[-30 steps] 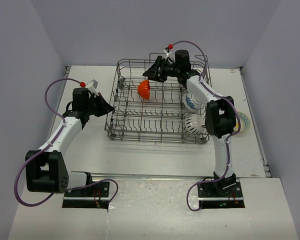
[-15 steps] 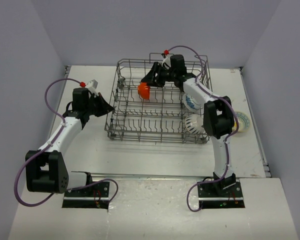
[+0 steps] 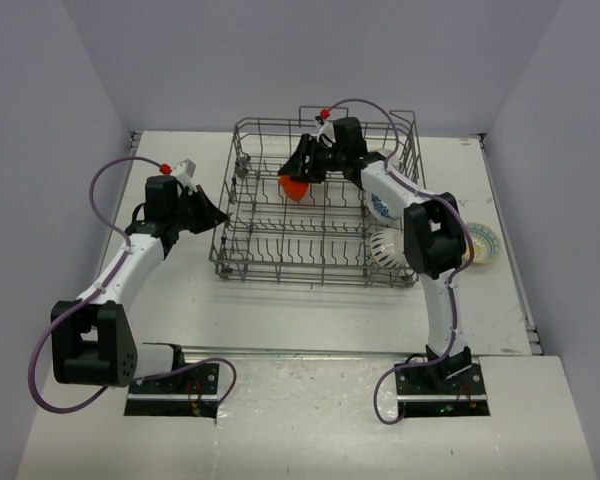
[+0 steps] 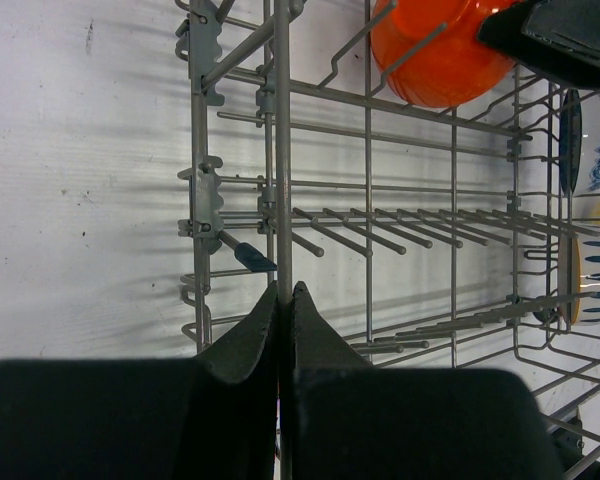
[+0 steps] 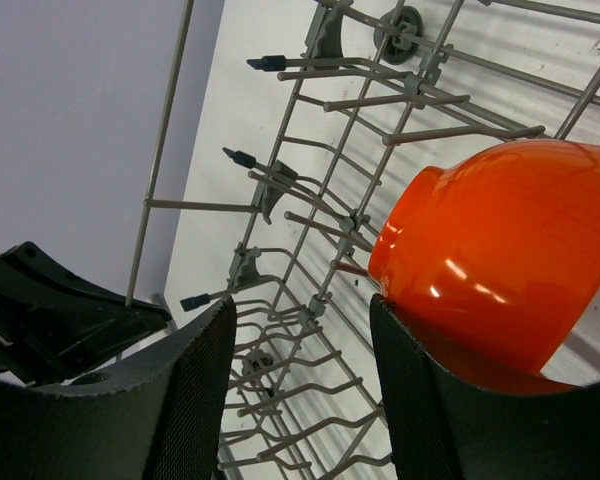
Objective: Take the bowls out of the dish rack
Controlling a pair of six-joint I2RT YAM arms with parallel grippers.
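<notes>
The grey wire dish rack [image 3: 280,225] stands mid-table. My left gripper [image 3: 216,214] is shut on a wire of its left rim [image 4: 283,200]. An orange bowl [image 3: 295,187] rests on its side among the tines in the back row. My right gripper [image 3: 302,168] hangs open just above it; in the right wrist view the bowl [image 5: 490,270] lies against the outer side of the right finger [image 5: 410,390], not between the jaws. A blue-patterned white bowl [image 3: 383,205] and a dark-striped one [image 3: 388,248] stand at the rack's right end.
Another patterned bowl [image 3: 486,242] sits on the table right of the rack. Rows of upright tines [image 4: 400,225] fill the rack floor. Grey walls close in the table at the back and both sides.
My right gripper has moved left and down inside the rack, onto the orange bowl, which has shifted slightly. The left arm has not moved.
</notes>
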